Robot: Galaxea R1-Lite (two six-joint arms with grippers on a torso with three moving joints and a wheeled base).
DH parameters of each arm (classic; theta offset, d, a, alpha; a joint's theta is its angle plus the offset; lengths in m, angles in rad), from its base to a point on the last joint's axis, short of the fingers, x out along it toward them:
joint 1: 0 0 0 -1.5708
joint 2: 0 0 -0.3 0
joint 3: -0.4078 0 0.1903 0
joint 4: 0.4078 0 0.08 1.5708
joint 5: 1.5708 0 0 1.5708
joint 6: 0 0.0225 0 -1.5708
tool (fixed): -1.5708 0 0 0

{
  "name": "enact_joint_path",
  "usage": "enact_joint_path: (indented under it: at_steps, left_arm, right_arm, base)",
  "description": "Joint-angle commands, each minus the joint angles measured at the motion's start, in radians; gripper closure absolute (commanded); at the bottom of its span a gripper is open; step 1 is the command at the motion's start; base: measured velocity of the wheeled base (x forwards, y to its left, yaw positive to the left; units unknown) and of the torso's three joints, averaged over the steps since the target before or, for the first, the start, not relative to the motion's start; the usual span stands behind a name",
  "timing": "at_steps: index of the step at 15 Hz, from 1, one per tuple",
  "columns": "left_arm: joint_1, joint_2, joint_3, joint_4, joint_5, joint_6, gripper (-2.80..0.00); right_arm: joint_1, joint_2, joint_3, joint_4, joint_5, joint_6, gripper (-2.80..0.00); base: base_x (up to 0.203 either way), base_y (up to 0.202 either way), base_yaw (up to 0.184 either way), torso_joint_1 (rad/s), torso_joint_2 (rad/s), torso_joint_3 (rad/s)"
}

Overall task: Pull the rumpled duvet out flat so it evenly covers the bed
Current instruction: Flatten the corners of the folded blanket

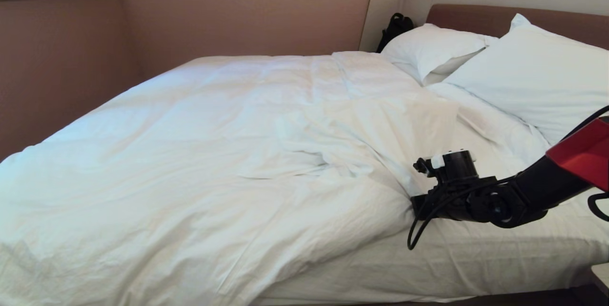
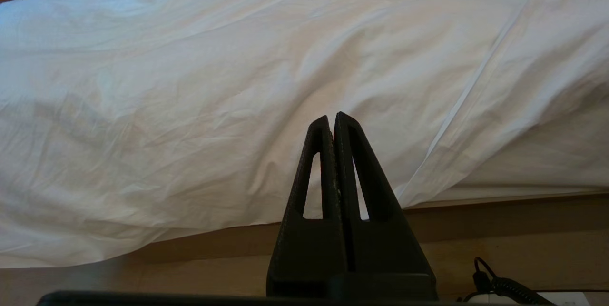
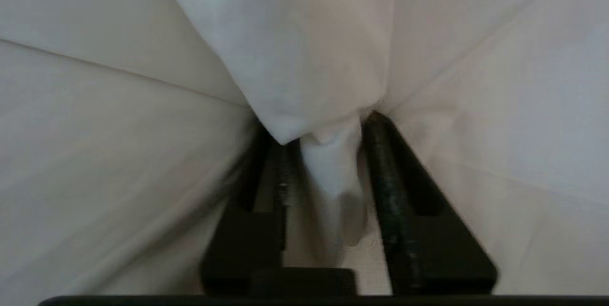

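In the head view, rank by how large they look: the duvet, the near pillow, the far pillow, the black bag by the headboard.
1. duvet
2. near pillow, though closeness to the camera flatters it
3. far pillow
4. black bag

Head camera is looking down across the wide white-sheeted bed (image 1: 476, 258); left wrist camera is facing its near side from low; right wrist camera is pressing close into the puffy white duvet (image 3: 304, 44), which all views share.
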Motion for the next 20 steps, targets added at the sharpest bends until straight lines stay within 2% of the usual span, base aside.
enact_joint_path:
  at_steps: [1, 7, 13, 14, 20]
  left_arm:
    - [0.0, 0.0, 0.0, 0.0, 0.0, 0.0, 0.0]
    - [0.0, 0.0, 0.0, 0.0, 0.0, 0.0, 0.0]
    - [0.0, 0.0, 0.0, 0.0, 0.0, 0.0, 0.0]
    - [0.0, 0.0, 0.0, 0.0, 0.0, 0.0, 0.0]
    - [0.0, 0.0, 0.0, 0.0, 0.0, 0.0, 0.0]
  right_arm:
    - [0.002, -0.003, 0.003, -0.035, 0.001, 0.003, -2.8]
    - [0.025, -0.18, 0.01, -0.033, 0.004, 0.011, -2.8]
    - [0.144, -0.425, 0.015, 0.01, 0.001, 0.005, -2.8]
    - [0.156, -0.43, 0.001, 0.026, 0.0, 0.005, 0.0]
    - [0.158, -0.327, -0.132, 0.028, 0.002, 0.032, 0.0]
  base:
    - [0.0, 0.0, 0.0, 0.0, 0.0, 0.0]
    - [0.0, 0.0, 0.0, 0.0, 0.0, 0.0]
    - [0.0, 0.0, 0.0, 0.0, 0.0, 0.0]
    - [0.0, 0.0, 0.0, 0.0, 0.0, 0.0]
    - [0.0, 0.0, 0.0, 0.0, 0.0, 0.0]
